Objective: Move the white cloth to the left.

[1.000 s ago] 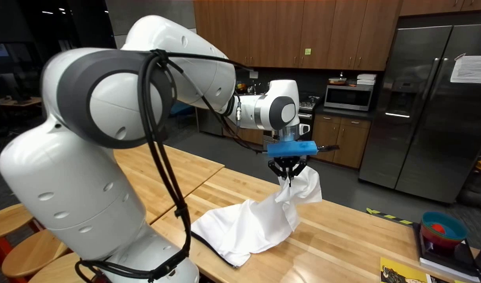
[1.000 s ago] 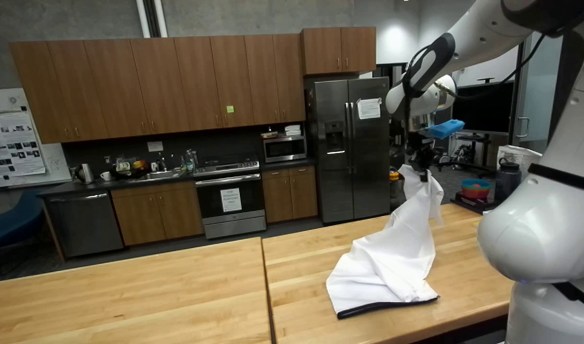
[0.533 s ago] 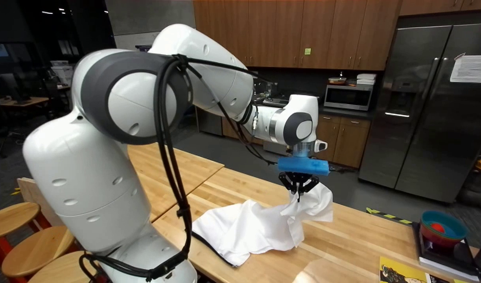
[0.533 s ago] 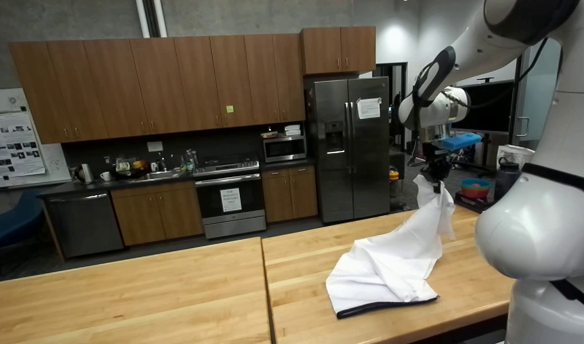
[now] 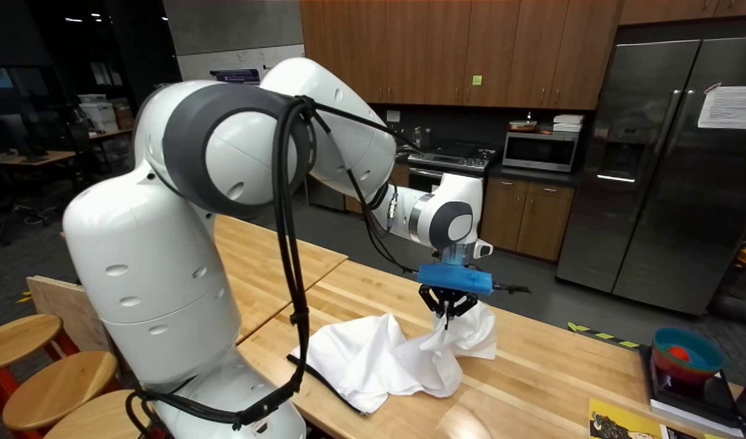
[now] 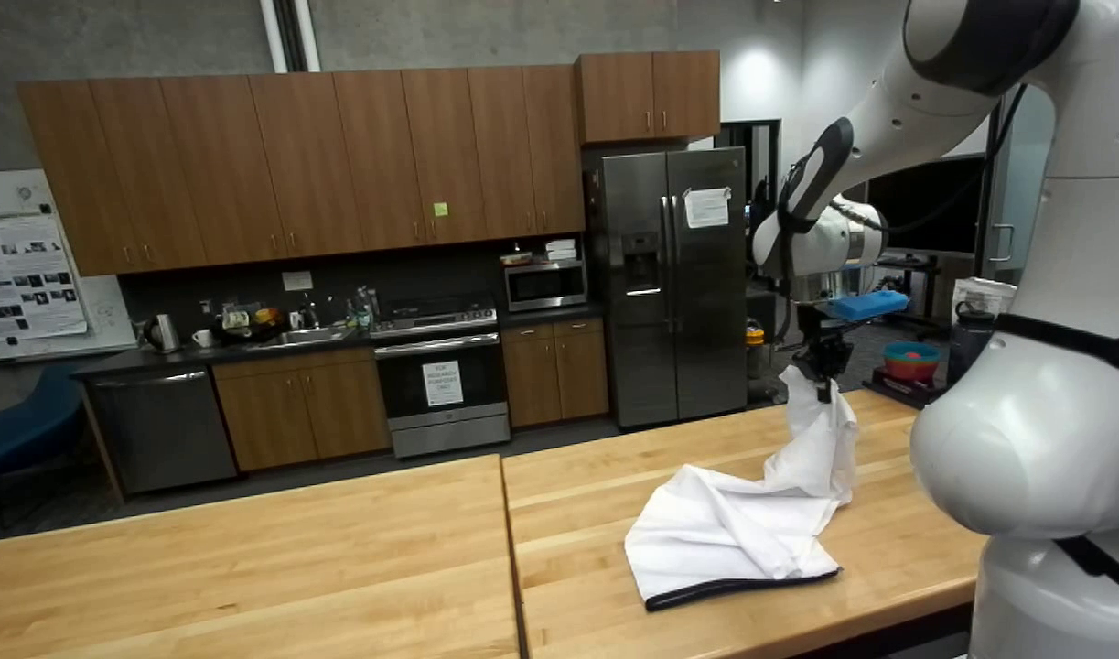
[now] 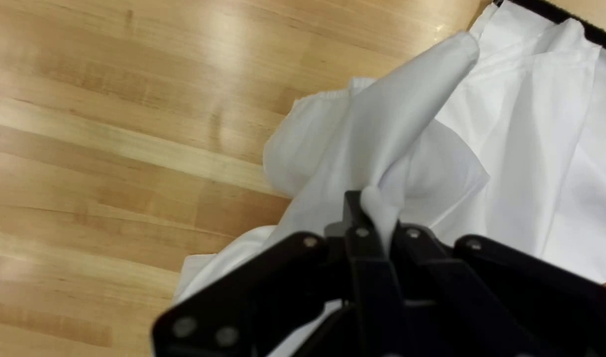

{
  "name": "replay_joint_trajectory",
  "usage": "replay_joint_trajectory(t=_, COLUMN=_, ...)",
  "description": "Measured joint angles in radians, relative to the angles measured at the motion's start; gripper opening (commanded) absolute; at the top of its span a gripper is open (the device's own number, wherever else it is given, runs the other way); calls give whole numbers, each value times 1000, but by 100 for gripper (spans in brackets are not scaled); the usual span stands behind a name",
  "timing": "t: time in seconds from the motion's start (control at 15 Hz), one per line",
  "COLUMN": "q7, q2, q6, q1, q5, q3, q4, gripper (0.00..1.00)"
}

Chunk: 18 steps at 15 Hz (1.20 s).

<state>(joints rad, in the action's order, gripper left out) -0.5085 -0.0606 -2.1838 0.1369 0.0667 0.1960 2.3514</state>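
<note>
The white cloth [image 5: 379, 360] lies rumpled on the wooden table, with one end lifted. It also shows in an exterior view [image 6: 719, 526], where a dark strip lies along its near edge. My gripper [image 5: 448, 318] is shut on the lifted end, also seen in an exterior view [image 6: 824, 389]. In the wrist view a fold of the cloth [image 7: 407, 99] is pinched between the black fingers [image 7: 374, 218]. The held end hangs a little above the table, and the rest of the cloth lies on it.
The wooden table [image 5: 531, 390] meets another tabletop [image 6: 248, 567] at a seam. Stacked bowls [image 5: 690, 360] stand on a black box at the table's far end, beside a dark bottle [image 6: 971, 339]. A yellow magazine [image 5: 616, 421] lies near them. Stools [image 5: 68, 378] stand beside the robot base.
My gripper has come down with the held end of the cloth, first shifting toward the bowls, then back a little. The cloth's middle has sagged and bunched; its dark-edged end has barely moved.
</note>
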Motion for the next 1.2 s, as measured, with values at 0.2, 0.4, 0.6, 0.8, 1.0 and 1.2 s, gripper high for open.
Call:
replay_joint_trajectory(t=0.2, q7=0, q2=17, q6=-58, q1=-22, q5=-35, q3=-33, q4=17, gripper=1)
replay_joint_trajectory(t=0.4, q7=0, q2=28, q6=-89, q1=-34, q5=-51, q3=-55, q4=18, gripper=1)
replay_joint_trajectory(t=0.6, q7=0, q2=35, q6=-103, q1=-35, q5=-52, q3=-63, q4=18, gripper=1)
replay_joint_trajectory(t=0.8, q7=0, q2=48, q6=-113, q1=-35, q5=-54, q3=-63, q4=16, gripper=1)
replay_joint_trajectory(t=1.0, q7=0, q2=73, q6=-113, q1=-31, q5=-54, q3=-63, q4=9, gripper=5)
replay_joint_trajectory(t=1.2, q7=0, q2=83, q6=-113, q1=-31, q5=-53, q3=-64, q4=8, gripper=5)
